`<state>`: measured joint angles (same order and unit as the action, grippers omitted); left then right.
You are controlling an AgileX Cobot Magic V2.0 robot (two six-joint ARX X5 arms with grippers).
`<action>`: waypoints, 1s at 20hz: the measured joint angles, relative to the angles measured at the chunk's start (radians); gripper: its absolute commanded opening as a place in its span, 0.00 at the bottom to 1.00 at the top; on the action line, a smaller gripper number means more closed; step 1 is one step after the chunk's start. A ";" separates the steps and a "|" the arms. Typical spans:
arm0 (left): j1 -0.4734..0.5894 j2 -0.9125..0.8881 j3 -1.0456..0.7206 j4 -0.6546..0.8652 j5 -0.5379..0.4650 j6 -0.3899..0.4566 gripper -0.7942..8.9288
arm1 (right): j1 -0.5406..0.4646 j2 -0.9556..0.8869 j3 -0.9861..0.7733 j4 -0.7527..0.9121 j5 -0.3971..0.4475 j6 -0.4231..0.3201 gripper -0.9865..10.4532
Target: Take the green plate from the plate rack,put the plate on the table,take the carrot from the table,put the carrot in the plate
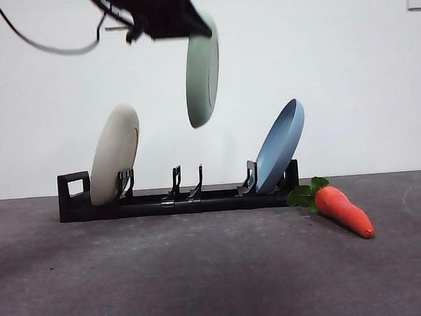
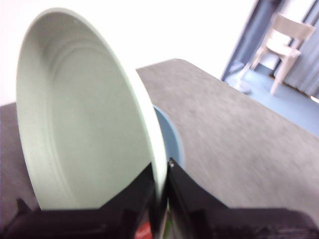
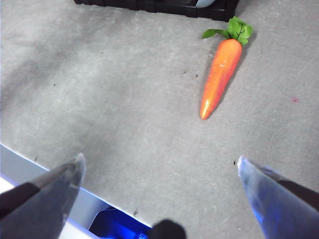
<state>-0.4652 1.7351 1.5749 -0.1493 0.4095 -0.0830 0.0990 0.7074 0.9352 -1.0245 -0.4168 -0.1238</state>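
Observation:
My left gripper is shut on the rim of the green plate and holds it on edge in the air, well above the middle slots of the black plate rack. The left wrist view shows the plate pinched between the two jaws. The carrot lies on the table just right of the rack, leaves toward the rack. My right gripper is open and empty, above the table's near edge, with the carrot ahead of it.
A cream-white plate leans in the rack's left slot by the loop handle. A blue plate leans in the right slot; its rim shows behind the green plate in the left wrist view. The table's edge runs below the right gripper.

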 measured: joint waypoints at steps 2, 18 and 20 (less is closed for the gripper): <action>-0.053 -0.074 0.000 -0.137 -0.031 0.081 0.08 | 0.000 0.000 0.000 0.000 0.000 0.000 0.66; -0.475 -0.220 -0.322 -0.581 -0.714 0.454 0.08 | 0.000 0.000 0.000 0.001 0.000 0.000 0.66; -0.505 -0.216 -0.437 -0.470 -0.753 0.479 0.08 | 0.000 0.000 0.000 0.001 0.000 0.000 0.66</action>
<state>-0.9699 1.5188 1.1381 -0.6197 -0.3435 0.3958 0.0990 0.7074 0.9352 -1.0237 -0.4164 -0.1238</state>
